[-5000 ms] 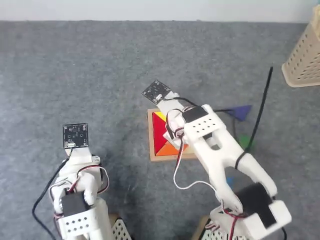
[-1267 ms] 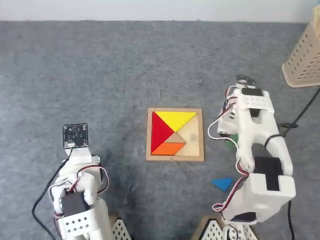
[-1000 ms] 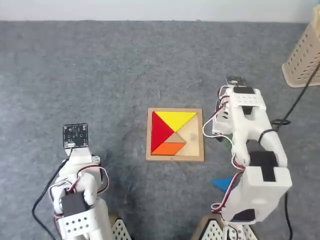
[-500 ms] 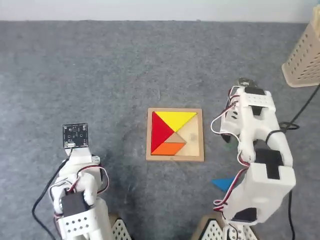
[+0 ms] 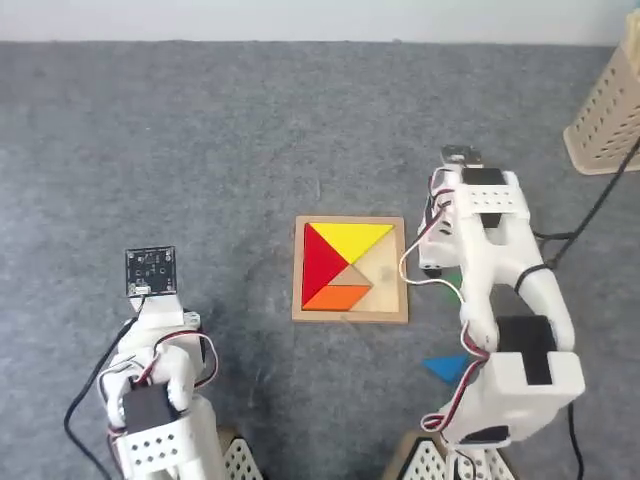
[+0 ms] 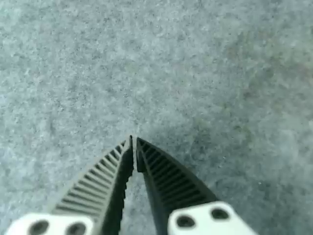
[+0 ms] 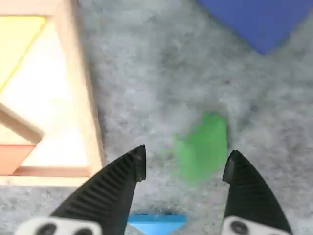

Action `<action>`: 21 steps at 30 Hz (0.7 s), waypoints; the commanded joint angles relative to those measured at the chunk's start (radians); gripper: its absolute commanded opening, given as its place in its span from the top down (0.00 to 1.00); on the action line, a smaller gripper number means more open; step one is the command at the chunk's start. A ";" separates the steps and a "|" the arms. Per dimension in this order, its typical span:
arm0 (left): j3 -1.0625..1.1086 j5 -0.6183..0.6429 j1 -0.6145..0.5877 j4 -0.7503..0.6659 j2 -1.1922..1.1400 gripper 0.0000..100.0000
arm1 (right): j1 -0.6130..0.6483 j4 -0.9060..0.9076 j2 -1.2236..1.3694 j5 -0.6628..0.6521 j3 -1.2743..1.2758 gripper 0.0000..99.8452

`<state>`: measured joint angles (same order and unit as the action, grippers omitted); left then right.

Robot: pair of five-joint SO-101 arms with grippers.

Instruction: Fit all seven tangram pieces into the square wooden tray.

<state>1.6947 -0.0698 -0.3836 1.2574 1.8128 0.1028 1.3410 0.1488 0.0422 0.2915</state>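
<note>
The square wooden tray lies mid-table holding a yellow triangle, a red triangle and an orange parallelogram; its right part is bare wood. My right arm stands just right of the tray. In its wrist view my right gripper is open, its fingers on either side of a green piece on the carpet. A dark blue piece lies beyond it and a light blue triangle closer to the arm's base. My left gripper is shut over bare carpet.
The left arm rests at the front left, away from the tray. A beige perforated basket stands at the back right edge. A black cable trails right of the right arm. Grey carpet covers the table.
The right arm left the tray and moved to its right side; in the last half second it shifted slightly left. The left arm has kept still.
</note>
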 commanded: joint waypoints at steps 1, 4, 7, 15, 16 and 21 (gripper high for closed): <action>-0.010 0.009 0.003 0.006 0.014 0.99 | 0.010 0.019 -0.070 -0.021 -0.021 0.73; -0.010 0.009 0.003 0.006 0.014 0.99 | 0.007 0.033 -0.070 -0.061 -0.021 0.73; -0.010 0.009 0.003 0.006 0.014 0.99 | -0.002 0.051 -0.068 -0.160 -0.005 0.73; -0.010 0.009 0.003 0.006 0.014 0.99 | -0.004 -0.134 -0.068 -0.304 0.181 0.73; -0.010 0.009 0.003 0.006 0.014 0.99 | -0.005 -0.134 -0.068 -0.307 0.184 0.73; -0.010 0.009 0.003 0.006 0.014 0.99 | -0.018 -0.162 -0.050 -0.307 0.206 0.76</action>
<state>1.6947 -0.0698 -0.3836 1.2574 1.8128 0.1028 1.2045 0.1458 -0.2478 0.4987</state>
